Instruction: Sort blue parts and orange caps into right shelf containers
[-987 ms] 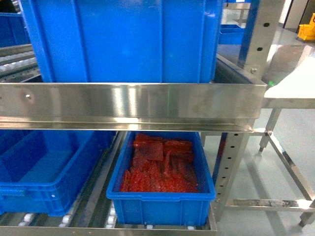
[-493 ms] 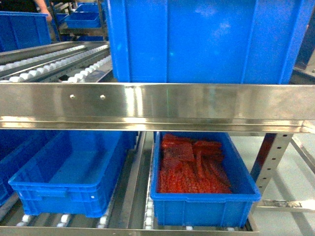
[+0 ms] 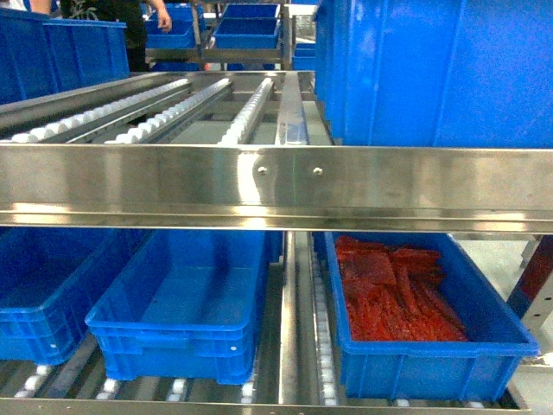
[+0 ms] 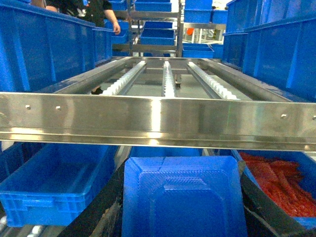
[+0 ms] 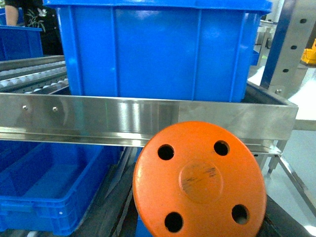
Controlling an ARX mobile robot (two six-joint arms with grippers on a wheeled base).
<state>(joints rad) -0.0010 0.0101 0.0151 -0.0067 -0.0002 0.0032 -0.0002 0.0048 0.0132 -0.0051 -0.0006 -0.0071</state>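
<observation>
**Both parts held up at the shelf front**

Left gripper [image 4: 182, 217] pinches a blue part [image 4: 183, 197], flat face to cam, just below the shelf lip [image 4: 158, 121]. Right gripper [image 5: 197, 217] clamps an orange cap [image 5: 200, 180] w/ four holes, in front of the lip. Big crate [image 3: 441, 69] sits top right on the rollers [image 3: 251, 112]. Lower tier: empty crate [image 3: 186, 307] mid, red-filled crate [image 3: 423, 320] right.

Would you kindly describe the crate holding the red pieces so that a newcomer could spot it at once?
Find the steel shelf lip running across the head view and look beneath it to the lower roller level. Three blue crates sit there in a row; take the rightmost crate. Unlike its neighbour, which looks empty, it is filled with red pieces.
</observation>
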